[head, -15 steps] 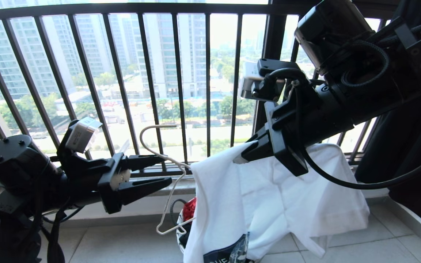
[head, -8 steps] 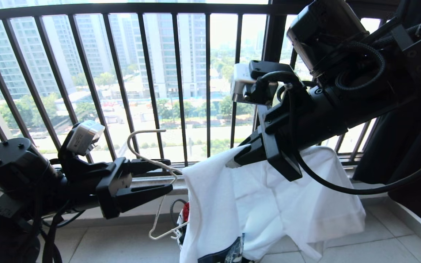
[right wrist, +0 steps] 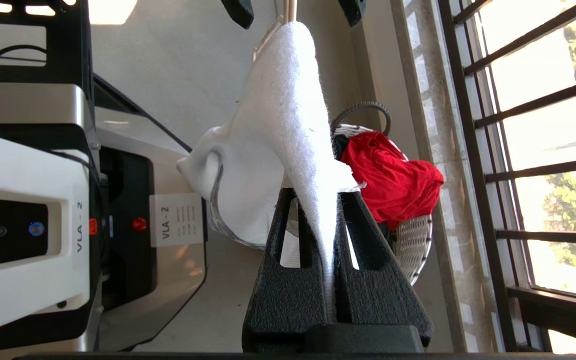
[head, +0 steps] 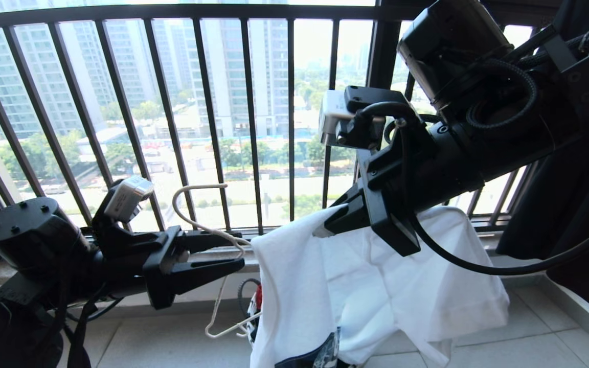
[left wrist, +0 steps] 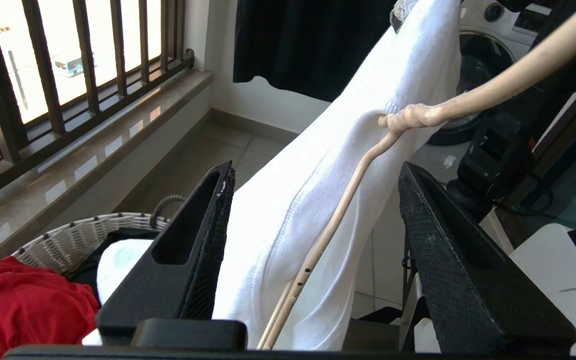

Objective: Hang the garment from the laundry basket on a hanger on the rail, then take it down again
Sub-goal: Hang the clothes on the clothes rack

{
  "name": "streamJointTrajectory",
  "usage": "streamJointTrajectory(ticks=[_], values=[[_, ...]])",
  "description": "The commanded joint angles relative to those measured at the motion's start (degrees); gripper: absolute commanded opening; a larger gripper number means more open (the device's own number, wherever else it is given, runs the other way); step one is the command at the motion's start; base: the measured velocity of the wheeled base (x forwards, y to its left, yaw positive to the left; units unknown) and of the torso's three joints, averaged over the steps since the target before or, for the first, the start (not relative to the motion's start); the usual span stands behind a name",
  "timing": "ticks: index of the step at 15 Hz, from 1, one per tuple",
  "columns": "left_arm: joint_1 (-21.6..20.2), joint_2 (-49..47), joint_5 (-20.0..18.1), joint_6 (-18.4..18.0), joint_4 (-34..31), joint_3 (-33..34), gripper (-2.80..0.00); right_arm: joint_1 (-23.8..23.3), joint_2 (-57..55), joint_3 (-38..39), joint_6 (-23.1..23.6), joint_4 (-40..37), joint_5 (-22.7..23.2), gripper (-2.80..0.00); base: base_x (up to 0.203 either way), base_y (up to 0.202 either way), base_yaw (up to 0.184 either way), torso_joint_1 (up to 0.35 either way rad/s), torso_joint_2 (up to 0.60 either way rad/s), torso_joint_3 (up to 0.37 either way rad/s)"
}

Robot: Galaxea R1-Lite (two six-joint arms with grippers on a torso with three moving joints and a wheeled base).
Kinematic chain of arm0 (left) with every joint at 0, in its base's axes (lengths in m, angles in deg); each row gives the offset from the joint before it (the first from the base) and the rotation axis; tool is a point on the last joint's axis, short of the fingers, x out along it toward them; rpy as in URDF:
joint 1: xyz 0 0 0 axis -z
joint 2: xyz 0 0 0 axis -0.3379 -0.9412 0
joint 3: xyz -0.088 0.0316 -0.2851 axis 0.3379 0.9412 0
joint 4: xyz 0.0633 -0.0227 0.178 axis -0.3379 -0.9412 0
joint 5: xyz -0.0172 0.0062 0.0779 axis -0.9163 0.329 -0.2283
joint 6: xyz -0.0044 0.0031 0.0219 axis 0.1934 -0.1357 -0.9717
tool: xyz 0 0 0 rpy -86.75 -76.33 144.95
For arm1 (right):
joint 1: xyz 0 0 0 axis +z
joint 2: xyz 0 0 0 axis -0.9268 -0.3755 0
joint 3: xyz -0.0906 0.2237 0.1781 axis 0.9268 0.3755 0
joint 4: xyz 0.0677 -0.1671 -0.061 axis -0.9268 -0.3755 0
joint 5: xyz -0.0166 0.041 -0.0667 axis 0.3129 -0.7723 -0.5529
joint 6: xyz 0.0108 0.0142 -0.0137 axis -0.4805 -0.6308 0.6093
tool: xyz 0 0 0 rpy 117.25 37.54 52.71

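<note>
Since a sec earlier, the thin cream wire hanger (head: 207, 266) swung left and the left gripper (left wrist: 313, 250) narrowed, jaws apart around hanger and shirt edge w/o touching. Right gripper (right wrist: 335, 220) pinched the white short-sleeved T-shirt (head: 376, 286) above the white woven laundry basket (right wrist: 410, 240).

Probably a high-rise home laundry balcony: barred railing (head: 212, 117), tiled floor (head: 529, 332), washing machine (left wrist: 488, 65).

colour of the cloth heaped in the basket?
Red cloth, clearest in the right wrist view.
</note>
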Motion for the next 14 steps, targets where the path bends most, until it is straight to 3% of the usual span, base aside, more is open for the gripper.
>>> streamJointTrajectory(ticks=[1, 6, 14], values=[[0.17, -1.9, -0.36, -0.11, 0.46, 0.03, -2.8, 0.0, 0.0, 0.01, 0.21, -0.24, 0.17, -2.8, 0.0, 0.0, 0.0, 0.0, 0.0, 0.0], [3.1, -5.16, -0.36, -1.17, 0.46, 0.71, -2.8, 0.0, -0.09, 0.01, 0.2, 0.81, 0.09, -2.8, 0.0, 0.0, 0.0, 0.0, 0.0, 0.0], [3.32, -3.67, 0.14, -1.95, 0.46, 0.4, -2.8, 0.0, -0.09, 0.09, 0.14, 0.81, 0.08, -2.8, 0.0, 0.0, 0.0, 0.0, 0.0, 0.0]])
